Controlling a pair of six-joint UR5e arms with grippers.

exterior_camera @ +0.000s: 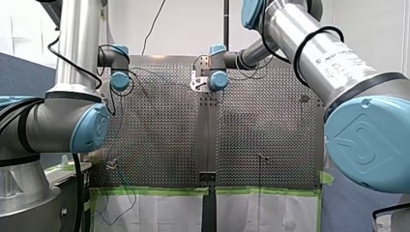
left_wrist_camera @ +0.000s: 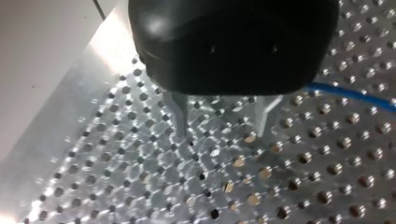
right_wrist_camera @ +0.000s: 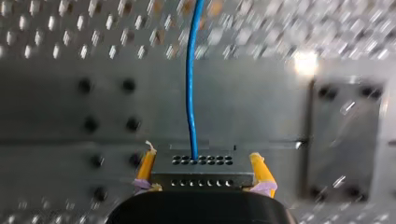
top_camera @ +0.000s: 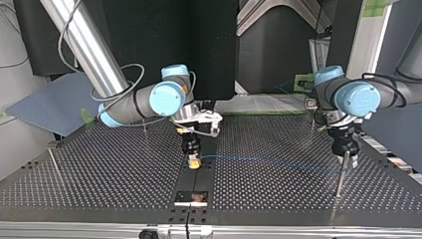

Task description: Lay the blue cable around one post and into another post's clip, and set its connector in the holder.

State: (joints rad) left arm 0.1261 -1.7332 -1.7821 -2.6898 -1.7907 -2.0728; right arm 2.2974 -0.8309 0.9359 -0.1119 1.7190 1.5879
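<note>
Low in the middle of the top view, on the bare centre strip of the perforated table (top_camera: 99, 169), a small dark holder (top_camera: 191, 197) with a pale bar along its near edge; inside too dark and small to read. Just above it in that frame and clear of it, my right gripper (top_camera: 193, 162), clenched on the connector (right_wrist_camera: 201, 170). From the right wrist: a dark grey block with two rows of small round holes, squeezed between the two yellow pads (right_wrist_camera: 146, 165), level and square to them. Out of one hole in the row farther from the gripper, the blue cable (right_wrist_camera: 190, 93), thin and bright, running straight ahead of the gripper over plain metal and on to the holed sheet. In the top view, the same cable as a faint blue line from centre frame off to the right, low over the table, towards my left gripper (top_camera: 347, 160) at right of frame. Directly below that gripper there, a slim upright post (top_camera: 339, 181). From the left wrist: two metal fingers (left_wrist_camera: 180, 116) spread apart, released, only table between them, tips close to the sheet; a stretch of blue cable beside the black gripper body. At the top view's left edge, another post (top_camera: 53, 163), well apart from the cable.
</note>
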